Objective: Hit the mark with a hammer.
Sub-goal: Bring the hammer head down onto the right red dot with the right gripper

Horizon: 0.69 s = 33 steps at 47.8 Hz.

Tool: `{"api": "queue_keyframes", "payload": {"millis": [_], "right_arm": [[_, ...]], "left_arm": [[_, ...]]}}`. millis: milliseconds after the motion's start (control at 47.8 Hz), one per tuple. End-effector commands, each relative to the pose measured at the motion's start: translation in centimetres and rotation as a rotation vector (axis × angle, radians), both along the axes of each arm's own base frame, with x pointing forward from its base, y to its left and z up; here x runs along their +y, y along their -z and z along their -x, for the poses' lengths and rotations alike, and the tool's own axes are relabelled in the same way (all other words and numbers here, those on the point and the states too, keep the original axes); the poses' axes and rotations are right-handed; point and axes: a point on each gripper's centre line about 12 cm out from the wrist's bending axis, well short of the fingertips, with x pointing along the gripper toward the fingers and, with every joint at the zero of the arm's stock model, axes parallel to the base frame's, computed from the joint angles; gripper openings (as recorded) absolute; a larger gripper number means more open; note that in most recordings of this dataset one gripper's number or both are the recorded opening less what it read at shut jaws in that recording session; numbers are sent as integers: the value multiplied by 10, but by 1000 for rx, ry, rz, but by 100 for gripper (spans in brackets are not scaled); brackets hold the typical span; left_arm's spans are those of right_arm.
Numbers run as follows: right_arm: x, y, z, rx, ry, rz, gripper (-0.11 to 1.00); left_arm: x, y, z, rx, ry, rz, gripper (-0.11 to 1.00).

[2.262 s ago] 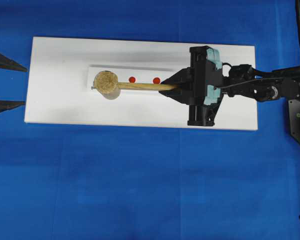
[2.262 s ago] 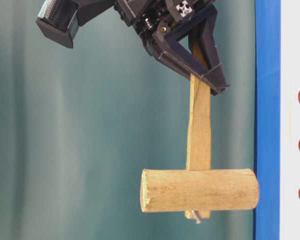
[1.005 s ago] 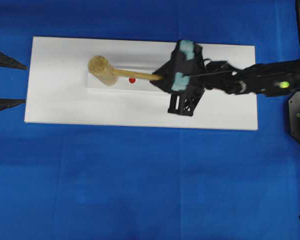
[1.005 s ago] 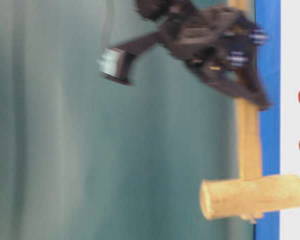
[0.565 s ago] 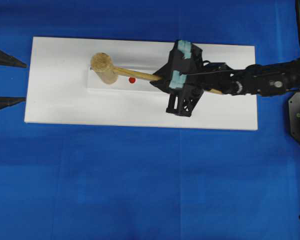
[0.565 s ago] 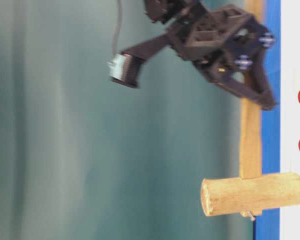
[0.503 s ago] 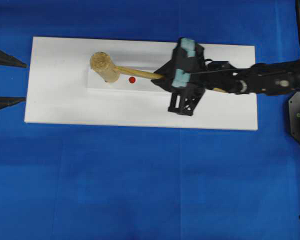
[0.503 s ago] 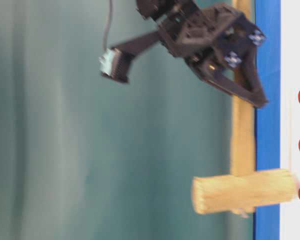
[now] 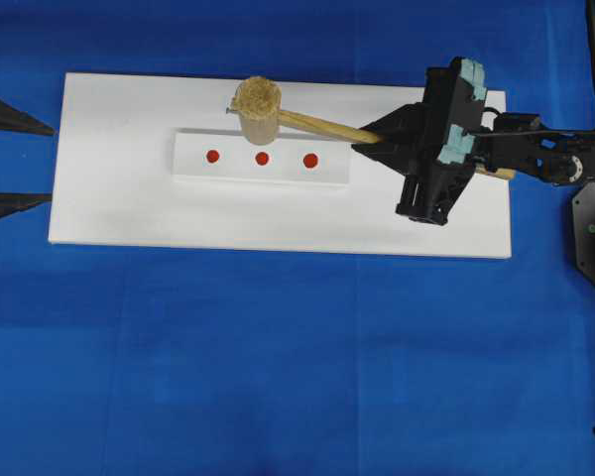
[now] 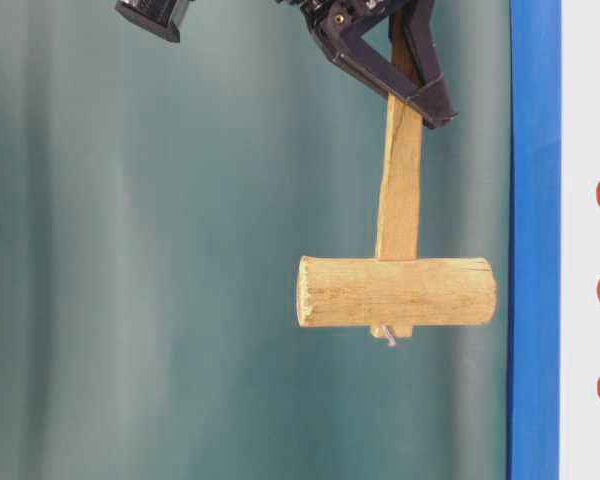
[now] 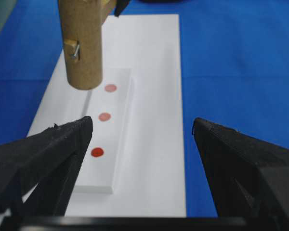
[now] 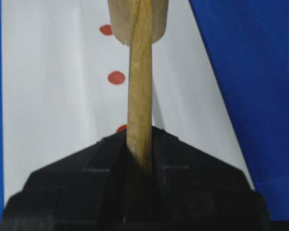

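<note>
Pale wooden hammer (image 10: pixel 396 290) raised off the board
Right gripper (image 9: pixel 377 137) clamps its flat handle (thick round head); left gripper (image 11: pixel 142 132) gapes empty

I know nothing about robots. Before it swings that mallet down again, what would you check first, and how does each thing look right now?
1. Right hand shut on the mallet handle: ok.
2. Mallet head lifted clear of the white board: ok.
3. All three red dots uncovered: ok.
4. Head lined up over a dot: not ok, it hangs beyond the raised strip.
5. Left hand open and away from the swing: ok.
6. Which dot is the target: cannot tell.
</note>
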Motion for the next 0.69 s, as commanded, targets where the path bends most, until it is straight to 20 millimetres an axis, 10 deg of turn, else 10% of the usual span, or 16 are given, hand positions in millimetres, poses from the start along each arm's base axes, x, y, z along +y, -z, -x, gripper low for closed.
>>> {"api": "queue_keyframes", "payload": {"millis": [0, 251, 482, 670], "right_arm": [[-1, -10, -6, -33, 6, 10, 2], [-1, -3, -10, -9, 3, 3, 2], [2, 50, -16, 156, 16, -88, 2], [1, 43, -14, 127, 31, -79, 2]], "left_arm": [[1, -4, -2, -8, -3, 1, 83], [1, -4, -2, -8, -4, 4, 83], [1, -4, -2, -9, -4, 4, 83], [1, -3, -2, -7, -5, 10, 83]]}}
